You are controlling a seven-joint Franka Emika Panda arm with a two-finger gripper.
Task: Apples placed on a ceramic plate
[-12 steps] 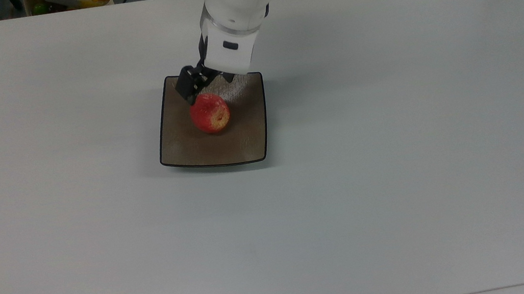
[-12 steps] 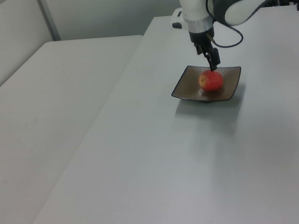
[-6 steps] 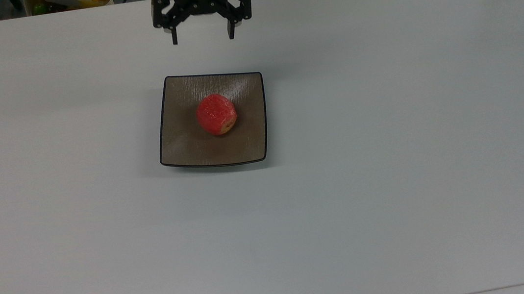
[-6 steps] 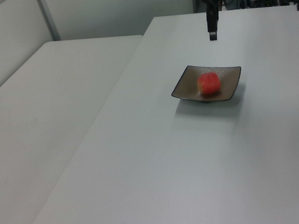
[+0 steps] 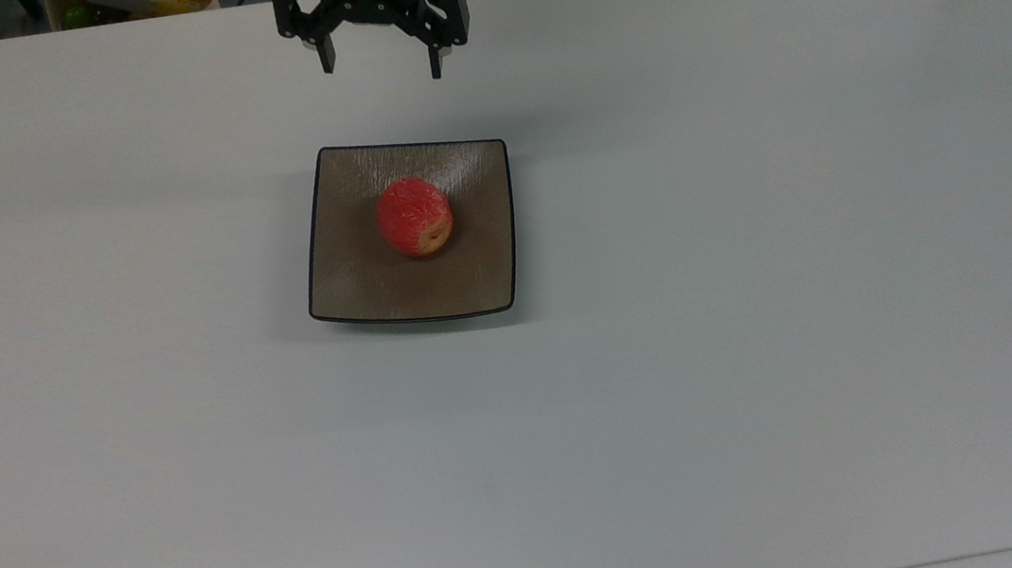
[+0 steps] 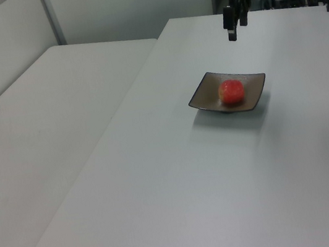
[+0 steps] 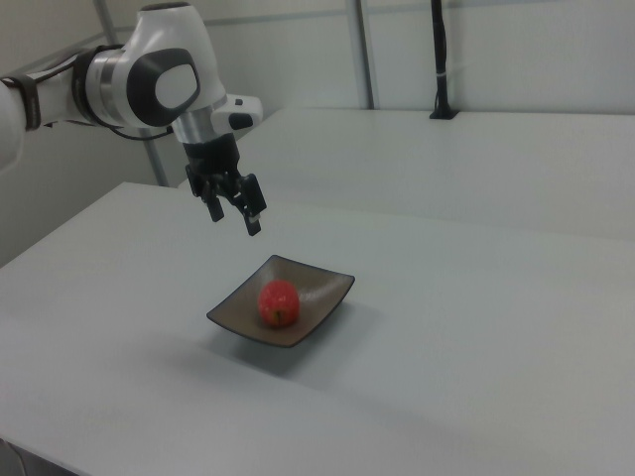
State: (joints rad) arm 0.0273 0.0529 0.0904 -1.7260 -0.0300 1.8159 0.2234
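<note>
I have let go and lifted my gripper (image 5: 377, 58) away; it hangs wide and empty above the counter (image 5: 755, 294). The apple (image 5: 415, 217) now rests alone on the ceramic plate (image 5: 364, 291), so I judge the placing done.

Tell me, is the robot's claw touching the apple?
Apart. In the right view the open gripper hangs in the air above the plate, with clear space between it and the apple lying on the plate.
</note>
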